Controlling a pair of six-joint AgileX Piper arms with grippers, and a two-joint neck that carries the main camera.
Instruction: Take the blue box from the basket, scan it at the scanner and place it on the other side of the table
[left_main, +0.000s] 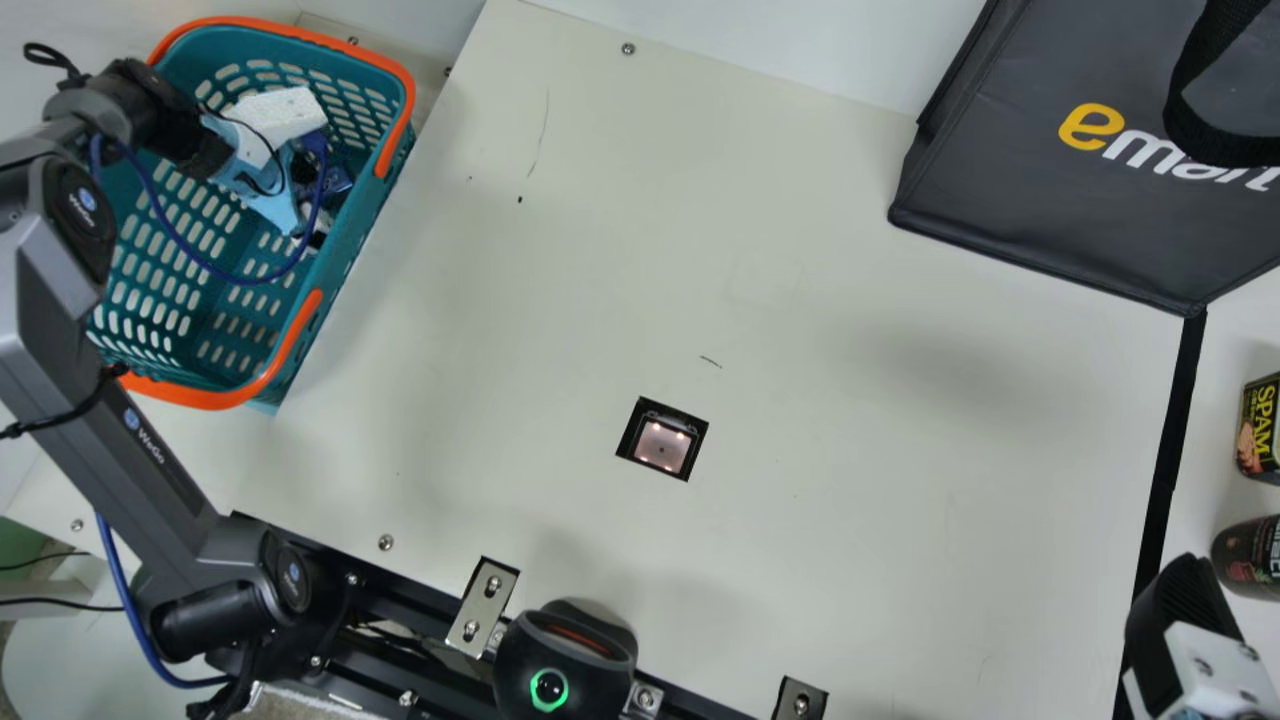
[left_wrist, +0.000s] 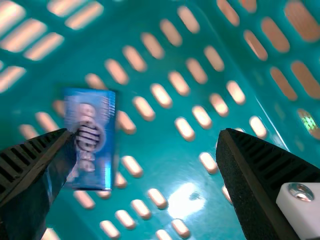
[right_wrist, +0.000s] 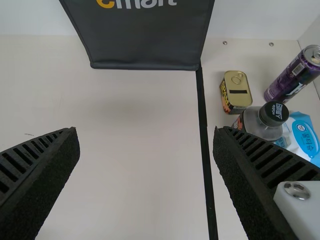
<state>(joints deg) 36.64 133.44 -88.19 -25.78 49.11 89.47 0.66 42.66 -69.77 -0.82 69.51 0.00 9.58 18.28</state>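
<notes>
Blue box (left_wrist: 92, 137) ungripped; scan and placement left to do.
Upper left, my left gripper (left_wrist: 146, 135) is open, empty, by the box in the basket (left_main: 200, 398); at centre, the scanner (left_main: 662, 445) awaits it; lower right, my right gripper (right_wrist: 145, 132) gapes, empty.

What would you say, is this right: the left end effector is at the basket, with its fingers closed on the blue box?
Not quite: the fingers aren't closed on the box. The left wrist view shows the left end effector at the basket, its fingers spread wide apart, with the blue box lying ungripped inside.
</notes>
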